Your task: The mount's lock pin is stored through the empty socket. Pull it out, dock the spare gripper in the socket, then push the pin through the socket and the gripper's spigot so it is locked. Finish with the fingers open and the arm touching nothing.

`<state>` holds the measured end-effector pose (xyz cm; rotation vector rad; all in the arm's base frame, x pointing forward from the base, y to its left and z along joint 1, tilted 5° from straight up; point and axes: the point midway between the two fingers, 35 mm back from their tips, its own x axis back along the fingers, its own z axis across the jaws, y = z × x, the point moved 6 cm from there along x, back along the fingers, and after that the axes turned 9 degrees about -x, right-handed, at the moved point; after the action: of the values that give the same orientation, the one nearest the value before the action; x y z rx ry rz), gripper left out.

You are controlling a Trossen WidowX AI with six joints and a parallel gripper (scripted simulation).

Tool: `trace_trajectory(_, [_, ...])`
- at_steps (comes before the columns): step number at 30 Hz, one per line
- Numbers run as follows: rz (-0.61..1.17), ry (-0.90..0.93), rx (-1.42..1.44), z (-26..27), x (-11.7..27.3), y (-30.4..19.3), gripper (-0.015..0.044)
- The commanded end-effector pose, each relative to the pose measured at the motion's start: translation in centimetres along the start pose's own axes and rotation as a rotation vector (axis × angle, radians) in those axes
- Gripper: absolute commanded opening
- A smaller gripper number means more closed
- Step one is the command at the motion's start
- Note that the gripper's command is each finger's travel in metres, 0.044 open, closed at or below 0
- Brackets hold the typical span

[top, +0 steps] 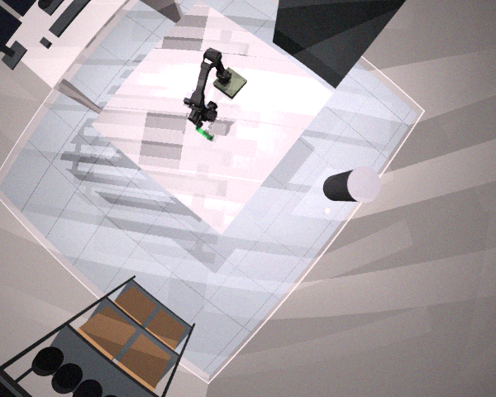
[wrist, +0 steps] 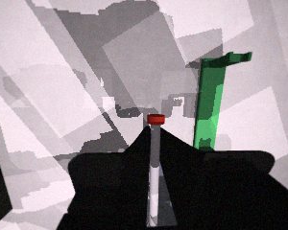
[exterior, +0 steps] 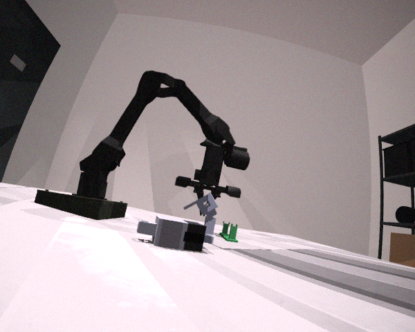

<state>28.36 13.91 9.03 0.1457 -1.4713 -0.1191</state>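
Observation:
My gripper (wrist: 152, 129) is shut on the lock pin, just below its red head. The lock pin (wrist: 155, 149) has a pale shaft that runs down between the fingers in the wrist view. The blue-grey mount (exterior: 209, 225) stands upright with its tilted socket (exterior: 201, 206) at the top. The fingers reach down behind the socket in the exterior view, so their tips are partly hidden. How far the pin sits in the socket cannot be told. The spare gripper (exterior: 170, 232), a grey and black block with a spigot (exterior: 146, 227), lies on the table in front of the mount.
A green two-post holder (top: 204, 133) (exterior: 229, 236) (wrist: 211, 96) stands close beside the mount. The arm's dark green base plate (top: 236, 87) (exterior: 82, 205) is at the other side. A shelf rack (top: 141, 328) (exterior: 380, 200) stands away from the table.

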Motion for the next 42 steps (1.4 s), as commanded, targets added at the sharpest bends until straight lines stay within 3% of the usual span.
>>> trace_trajectory(1, [-0.044,0.008,0.004,0.1,0.1,0.1,0.0000])
trace_trajectory(42, [-0.053,0.037,-0.003,0.1,0.5,2.7,0.0000])
